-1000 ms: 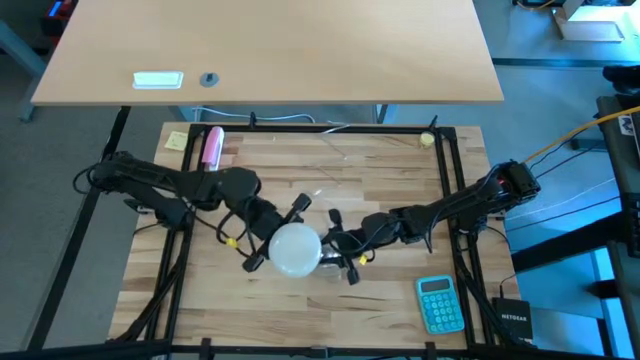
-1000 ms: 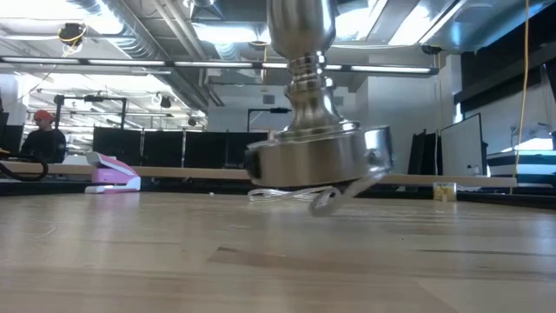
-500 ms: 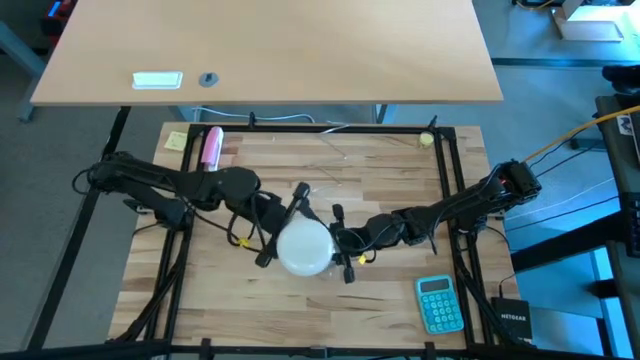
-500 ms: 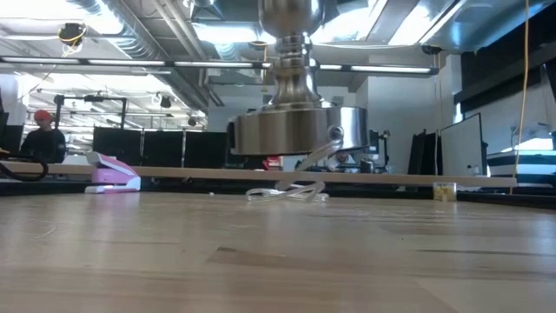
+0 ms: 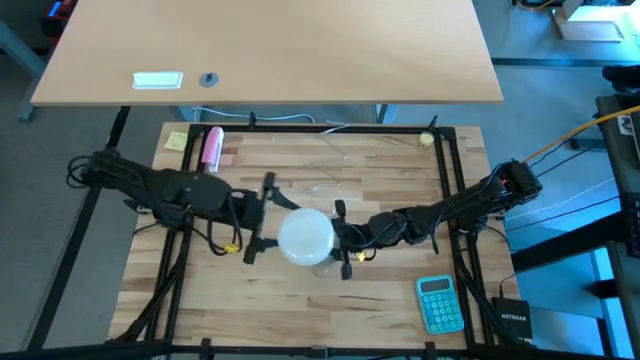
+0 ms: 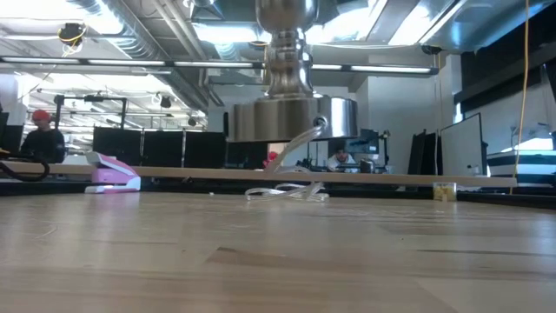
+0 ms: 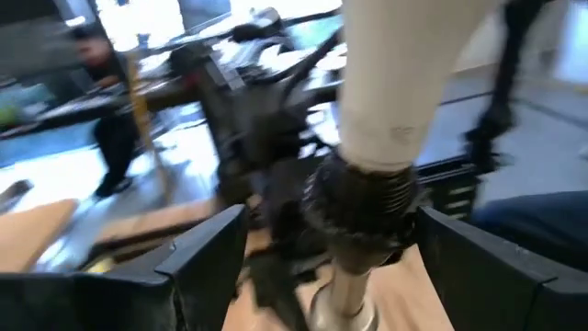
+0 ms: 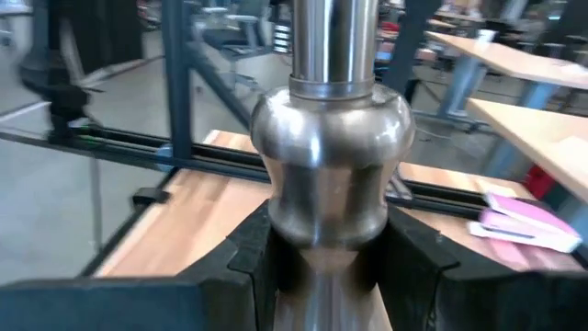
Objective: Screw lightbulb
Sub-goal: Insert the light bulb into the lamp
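Lightbulb (image 5: 305, 236) sits on the black socket of the lamp stand (image 8: 331, 193), mid-bench, a bit toward the front edge. Left gripper (image 5: 260, 216) is just beside the bulb on its left, fingers spread wide, not touching it; in the left wrist view both dark fingers (image 7: 197, 253) stand apart either side of the socket with clear gaps. Right gripper (image 5: 343, 240) is clamped tight on the stand's silver stem, pads (image 8: 262, 248) pressed against the bulge. In the low view the stand's round base is lifted off the bench (image 6: 278, 261), clear cord hanging down to the wood. Blue calculator (image 5: 440, 304) near front right corner. Pink stapler (image 5: 211, 146) by back left corner.
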`<action>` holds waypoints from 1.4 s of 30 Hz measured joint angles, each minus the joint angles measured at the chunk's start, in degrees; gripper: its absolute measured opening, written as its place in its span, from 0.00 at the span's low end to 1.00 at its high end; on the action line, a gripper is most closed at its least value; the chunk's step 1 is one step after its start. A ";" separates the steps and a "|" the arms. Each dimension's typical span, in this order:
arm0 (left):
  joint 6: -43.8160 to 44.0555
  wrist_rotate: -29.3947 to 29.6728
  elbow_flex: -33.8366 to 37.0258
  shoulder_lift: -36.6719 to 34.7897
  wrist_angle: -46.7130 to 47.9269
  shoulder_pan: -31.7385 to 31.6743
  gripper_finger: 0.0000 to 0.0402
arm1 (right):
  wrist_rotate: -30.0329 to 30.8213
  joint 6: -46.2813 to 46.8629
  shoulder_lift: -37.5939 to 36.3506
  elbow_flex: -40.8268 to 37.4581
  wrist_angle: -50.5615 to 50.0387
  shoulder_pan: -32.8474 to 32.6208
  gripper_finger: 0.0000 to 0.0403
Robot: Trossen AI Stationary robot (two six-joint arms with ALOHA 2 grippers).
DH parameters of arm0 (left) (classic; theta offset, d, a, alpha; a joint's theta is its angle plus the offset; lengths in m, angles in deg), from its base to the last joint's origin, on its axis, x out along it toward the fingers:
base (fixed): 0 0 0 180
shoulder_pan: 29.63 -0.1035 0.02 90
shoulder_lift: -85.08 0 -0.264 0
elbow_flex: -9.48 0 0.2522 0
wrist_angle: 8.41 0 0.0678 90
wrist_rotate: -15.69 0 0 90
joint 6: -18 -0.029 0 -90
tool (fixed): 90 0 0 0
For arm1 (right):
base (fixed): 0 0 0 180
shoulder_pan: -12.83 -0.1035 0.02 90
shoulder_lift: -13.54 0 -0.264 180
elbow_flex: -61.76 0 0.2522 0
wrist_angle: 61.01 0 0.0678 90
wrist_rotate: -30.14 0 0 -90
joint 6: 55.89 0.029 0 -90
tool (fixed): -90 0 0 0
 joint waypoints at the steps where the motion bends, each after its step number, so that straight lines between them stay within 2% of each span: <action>1: 1.11 3.59 -0.01 -0.59 1.13 0.90 0.74 | 1.19 -0.04 0.00 0.00 -0.14 0.00 0.34; 8: 5.40 31.43 -0.10 -0.11 3.96 8.64 0.70 | 9.67 1.52 0.00 -0.02 0.04 0.57 0.34; 13: 8.86 47.71 -0.10 3.81 -0.28 12.91 0.68 | 15.14 2.94 0.00 -0.04 -0.06 1.86 0.34; 16: 7.82 53.50 -0.10 6.66 -6.49 14.07 0.67 | 17.90 3.13 0.00 -0.07 -0.20 2.62 0.34; 18: 3.86 54.10 -0.10 8.26 -13.28 14.45 0.67 | 18.92 3.16 0.00 -0.09 -0.37 2.89 0.34; 23: -12.42 54.24 -0.10 11.30 -33.94 14.70 0.67 | 19.75 3.26 0.04 -0.11 -0.74 3.58 0.34; 26: -18.06 54.43 -0.13 11.58 -40.19 13.36 0.66 | 19.24 3.02 0.07 -0.11 -0.67 3.58 0.34; 30: -18.29 54.28 -0.19 11.58 -41.29 10.84 0.66 | 19.16 2.82 0.07 -0.13 -0.64 3.48 0.34; 35: -16.61 49.62 -0.19 12.01 -41.12 8.07 0.66 | 19.16 2.63 0.07 -0.13 -0.62 3.48 0.34; 38: -16.72 49.21 -0.19 12.20 -41.13 7.37 0.66 | 19.16 2.53 0.09 -0.13 -0.64 3.48 0.34; 42: -17.37 48.39 -0.19 12.26 -40.85 7.35 0.57 | 19.16 2.43 0.09 -0.13 -0.62 3.48 0.34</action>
